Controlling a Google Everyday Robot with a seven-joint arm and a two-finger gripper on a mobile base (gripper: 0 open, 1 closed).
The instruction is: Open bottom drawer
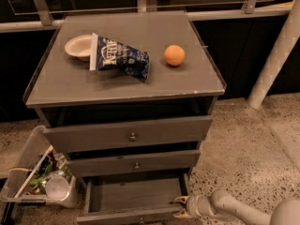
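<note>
A grey cabinet (140, 86) has three drawers. The bottom drawer (133, 195) is the lowest one, down by the floor. It is pulled out a good way, so its plain grey inside shows. The gripper (180, 207) is low down at the right front corner of that drawer, and its arm (229, 209) comes in from the right. The jaws are a little apart, and I cannot tell if they touch the wood. The middle drawer (133, 163) and the top drawer (129, 134) each stick out a bit. On the cabinet top, a white bowl (76, 47) sits near the back left corner, touching a blue snack bag (119, 57). An orange (174, 55) sits apart, nearer the right edge. A bin (42, 184) of trash stands on the floor at the left.
</note>
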